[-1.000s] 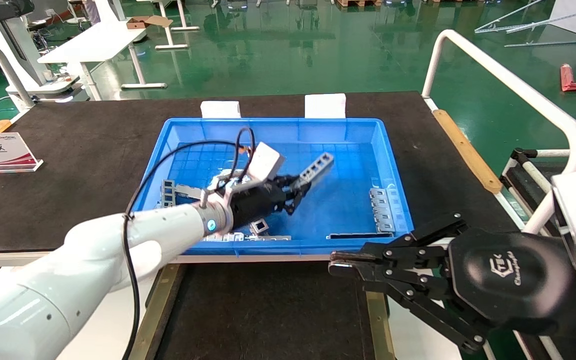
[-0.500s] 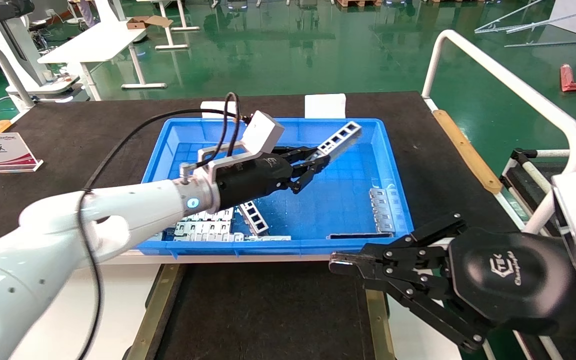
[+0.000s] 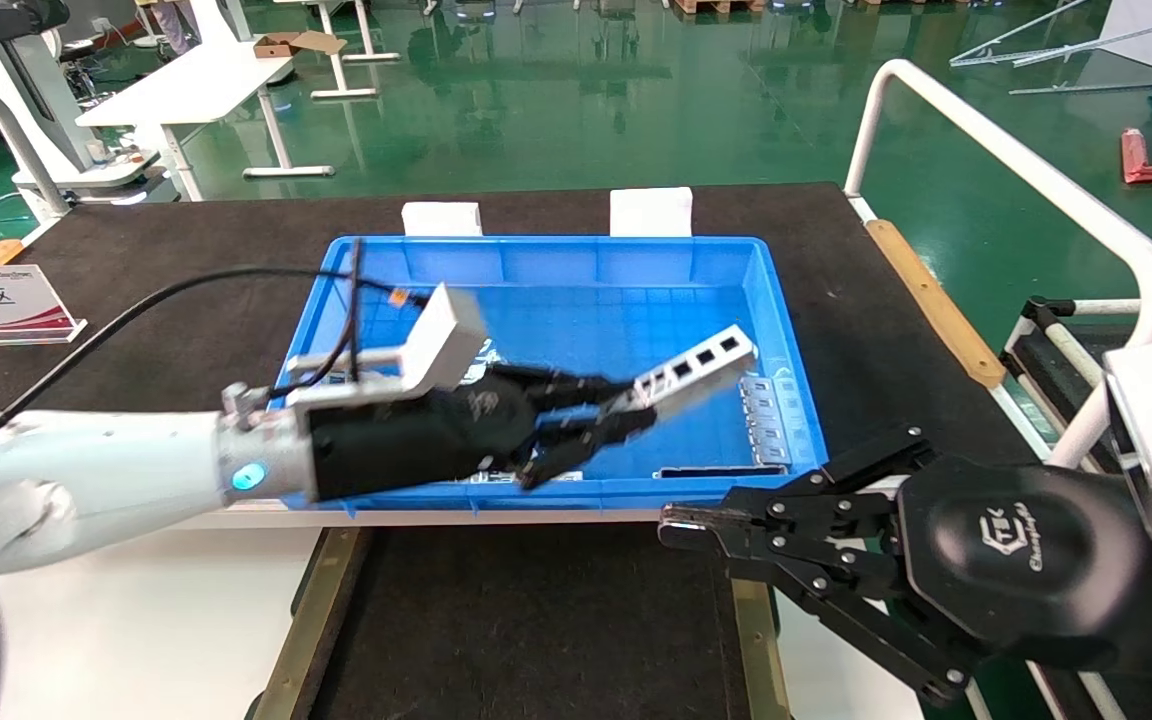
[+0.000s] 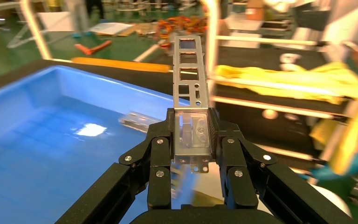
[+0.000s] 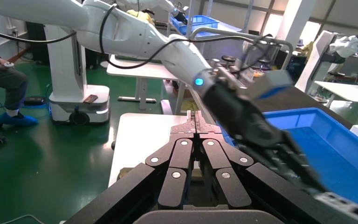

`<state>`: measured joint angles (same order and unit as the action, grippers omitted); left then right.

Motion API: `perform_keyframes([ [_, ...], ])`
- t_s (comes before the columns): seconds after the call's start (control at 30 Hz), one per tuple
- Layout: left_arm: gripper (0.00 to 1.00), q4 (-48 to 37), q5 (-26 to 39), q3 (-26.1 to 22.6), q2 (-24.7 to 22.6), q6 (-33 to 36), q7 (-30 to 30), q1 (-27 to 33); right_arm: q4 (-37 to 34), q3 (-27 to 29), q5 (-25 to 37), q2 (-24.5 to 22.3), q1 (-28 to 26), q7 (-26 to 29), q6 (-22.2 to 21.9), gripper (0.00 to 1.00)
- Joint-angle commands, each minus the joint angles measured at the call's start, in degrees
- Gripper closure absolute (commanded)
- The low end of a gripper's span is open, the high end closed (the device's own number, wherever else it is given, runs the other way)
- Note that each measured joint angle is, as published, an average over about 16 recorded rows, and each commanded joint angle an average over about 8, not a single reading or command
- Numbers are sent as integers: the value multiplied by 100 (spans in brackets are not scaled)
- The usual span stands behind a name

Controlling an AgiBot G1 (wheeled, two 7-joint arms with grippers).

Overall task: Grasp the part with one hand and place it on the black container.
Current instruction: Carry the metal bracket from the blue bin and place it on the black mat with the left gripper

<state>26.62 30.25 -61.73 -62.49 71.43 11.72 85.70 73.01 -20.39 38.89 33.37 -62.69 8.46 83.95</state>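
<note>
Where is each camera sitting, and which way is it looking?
Head view: up on the head, looking down at the blue bin and black container; both arms show.
Left wrist view: behind the left gripper, shut on the part.
Right wrist view: behind the shut right gripper, facing the left arm.
Shared: the bin and part appear in all three.

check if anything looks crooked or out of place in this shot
Nothing looks damaged or spilled. The left gripper holds the part by one end, so it sticks out tilted upward over the blue bin, not yet over the black container. The right gripper sits parked, jaws shut.
</note>
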Motion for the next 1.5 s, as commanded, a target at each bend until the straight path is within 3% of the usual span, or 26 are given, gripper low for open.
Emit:
perform_keyframes([
  [0.03,100,181,-9,-16,193,247,-47,-74,0,0,0,0,0,0,0,100],
  [0.33,100,1937,-155,-105,1187,-181,-470,-1065,0,-1,-1,0,0,0,0,100],
  [0.53,100,3010,-314,-190,1694,-1175,-754,-1961,0,-1,-1,-1,0,-1,-1,100],
  [0.73,100,3634,-460,-257,1906,-2254,-851,-2761,0,-2,-1,-1,-1,-1,-1,100],
  [1.1,100,3585,-881,14,1466,-3983,-625,-3717,0,-3,-2,-1,-1,-1,-1,100],
  [1.5,100,3017,-1454,663,518,-5134,-406,-4163,0,-4,-3,-1,-1,-2,-2,100],
])
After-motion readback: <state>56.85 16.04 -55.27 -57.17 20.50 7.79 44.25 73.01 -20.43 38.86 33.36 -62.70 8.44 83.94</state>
